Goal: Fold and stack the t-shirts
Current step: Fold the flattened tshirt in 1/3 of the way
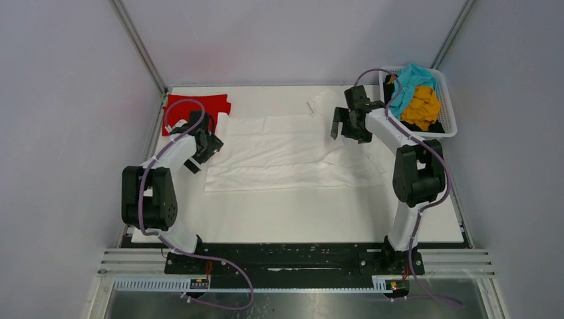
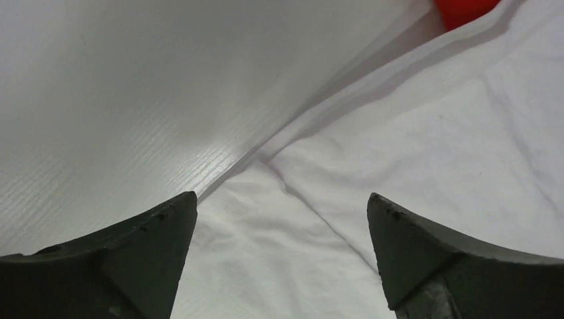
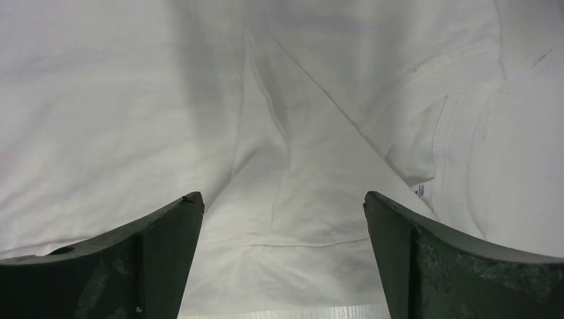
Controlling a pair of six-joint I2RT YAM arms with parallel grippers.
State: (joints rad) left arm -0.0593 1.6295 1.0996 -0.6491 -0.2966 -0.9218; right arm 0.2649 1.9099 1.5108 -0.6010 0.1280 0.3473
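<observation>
Both spread over the white t-shirt [image 1: 279,149]: left tool [image 2: 282,199] at its edge, right tool [image 3: 282,196] by its collar [image 3: 453,129].

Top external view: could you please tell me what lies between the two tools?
In the top view, only the white t-shirt lies between the left tool and the right tool.
</observation>
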